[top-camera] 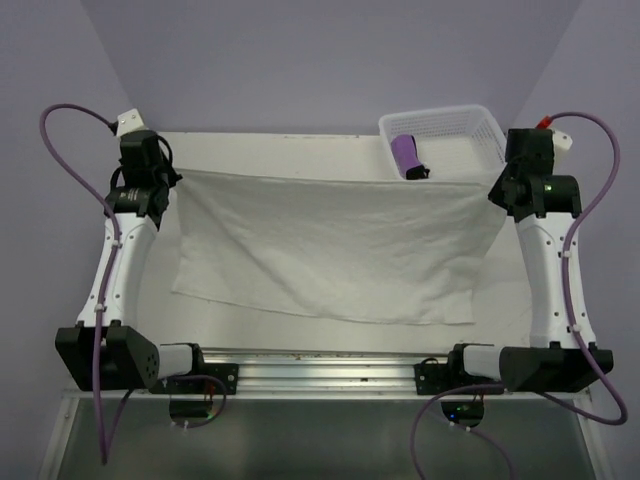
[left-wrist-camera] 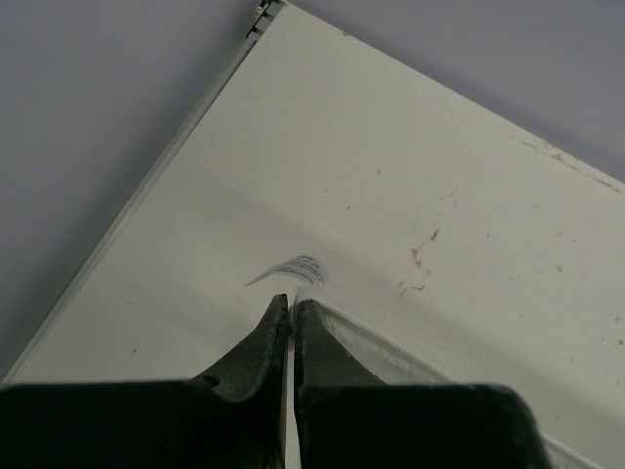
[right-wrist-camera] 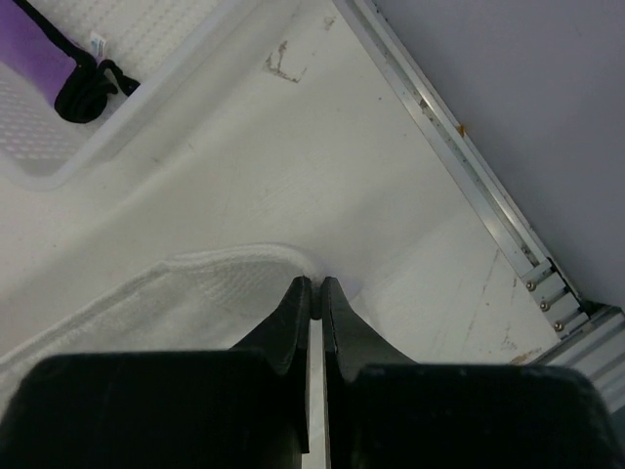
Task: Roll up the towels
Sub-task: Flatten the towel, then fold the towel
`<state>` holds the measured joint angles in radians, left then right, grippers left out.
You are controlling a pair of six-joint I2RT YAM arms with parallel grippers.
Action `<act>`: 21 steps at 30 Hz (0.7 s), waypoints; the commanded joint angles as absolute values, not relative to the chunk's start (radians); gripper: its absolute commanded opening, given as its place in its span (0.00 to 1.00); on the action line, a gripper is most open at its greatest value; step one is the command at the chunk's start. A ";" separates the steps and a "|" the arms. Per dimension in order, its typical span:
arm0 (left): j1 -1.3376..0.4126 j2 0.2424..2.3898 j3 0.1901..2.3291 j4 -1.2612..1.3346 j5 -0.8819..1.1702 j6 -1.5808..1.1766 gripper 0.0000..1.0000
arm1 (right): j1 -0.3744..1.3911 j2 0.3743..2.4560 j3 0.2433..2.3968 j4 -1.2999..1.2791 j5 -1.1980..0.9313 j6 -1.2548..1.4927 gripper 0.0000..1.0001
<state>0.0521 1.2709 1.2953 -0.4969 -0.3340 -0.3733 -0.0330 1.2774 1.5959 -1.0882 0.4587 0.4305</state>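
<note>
White rectangular cloth towel point(top-camera: 330, 255), long axis crosswise, is pinched at its far corners by left gripper point(left-wrist-camera: 292, 303) and right gripper point(right-wrist-camera: 314, 285).

I have both arms stretched forward and spread wide, wrists tipped downward, left gripper point(left-wrist-camera: 291, 301) and right gripper point(right-wrist-camera: 314, 283) both pinched tight.

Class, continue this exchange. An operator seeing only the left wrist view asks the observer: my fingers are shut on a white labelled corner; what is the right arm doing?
Observer: The right gripper is shut on the white towel, at its other far corner.
Operator: Where is the purple towel?
Observer: In the basket, beyond that right corner, looking rolled.
Operator: Is the white one rolled?
Observer: No, it spreads open between both arms.
</note>
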 commanded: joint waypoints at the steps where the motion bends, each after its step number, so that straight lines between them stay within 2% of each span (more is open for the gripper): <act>1: 0.067 1.339 1.325 -0.307 -0.353 -0.360 0.00 | -0.041 1.288 1.591 -0.907 0.540 0.439 0.00; 7: 0.066 1.419 1.313 -0.219 -0.301 -0.367 0.00 | -0.041 1.330 1.520 -0.786 0.563 0.404 0.00; 11: 0.066 1.436 1.273 -0.207 -0.291 -0.367 0.00 | -0.041 1.307 1.372 -0.729 0.538 0.414 0.00; 21: 0.066 1.338 0.997 -0.170 -0.301 -0.348 0.00 | -0.041 1.230 1.141 -0.680 0.517 0.433 0.00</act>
<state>0.0521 1.3998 1.0451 -0.2424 -0.2649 -0.3725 -0.0330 1.2945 1.1591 -0.7429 0.4805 0.4259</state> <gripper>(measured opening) 0.026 0.030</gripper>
